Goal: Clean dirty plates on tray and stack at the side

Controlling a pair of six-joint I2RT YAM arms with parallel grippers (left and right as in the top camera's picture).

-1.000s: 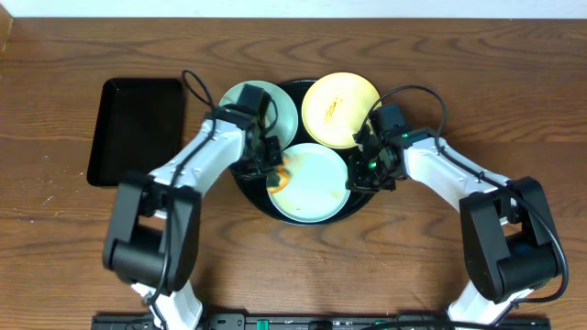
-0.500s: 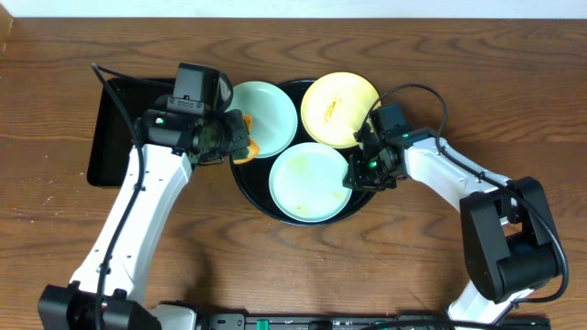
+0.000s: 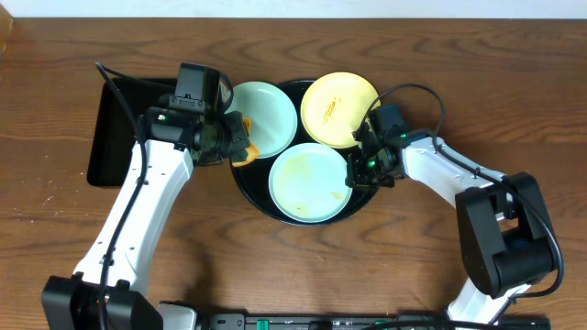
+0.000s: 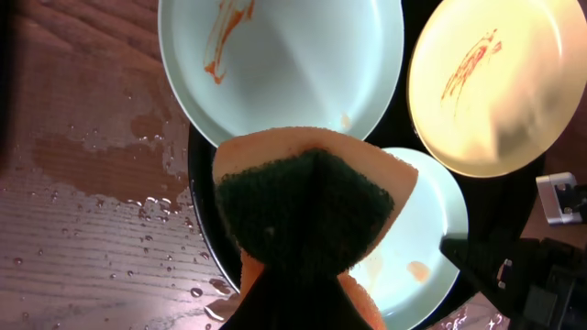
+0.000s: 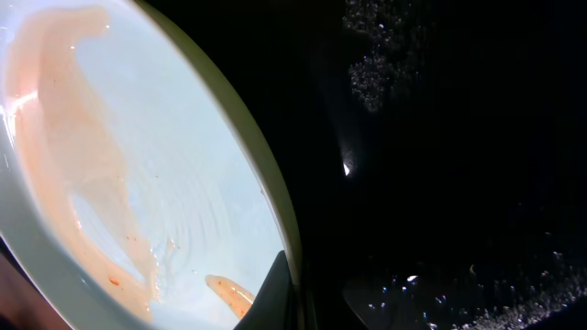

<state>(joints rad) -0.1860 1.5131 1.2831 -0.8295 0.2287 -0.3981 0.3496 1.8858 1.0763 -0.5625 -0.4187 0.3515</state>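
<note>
Near plate (image 3: 309, 181): pale blue-green, face up in the near part of the tray (image 3: 248, 192), with a thin orange film and a small smear by its right rim. Judge it light, stiff plastic, and slick while wet. Take it by the rim, since the flat middle offers nothing to pinch. It is round, so it has no long axis, and its hollow opens straight up. Far-left plate (image 3: 264, 107) is also face up and overhangs the tray's far-left rim, with its sauce streak on the far-left side. Yellow plate (image 3: 339, 110) sits far right, lapping the rim, its streak running diagonally across the middle. Your right gripper (image 3: 356, 172) is at the near plate's right rim. The wrist view shows one finger (image 5: 278, 295) on the inner side of the rim and the other lost against the black, so you cannot tell whether it is clamped. Your left gripper (image 3: 231, 137) is closed on a folded sponge (image 4: 307, 197), orange with a green scourer face, over the tray's left edge just beside the far-left plate. Droplets (image 4: 145, 209) dot the table (image 3: 413, 266) left of the tray, so expect wet undersides.
</note>
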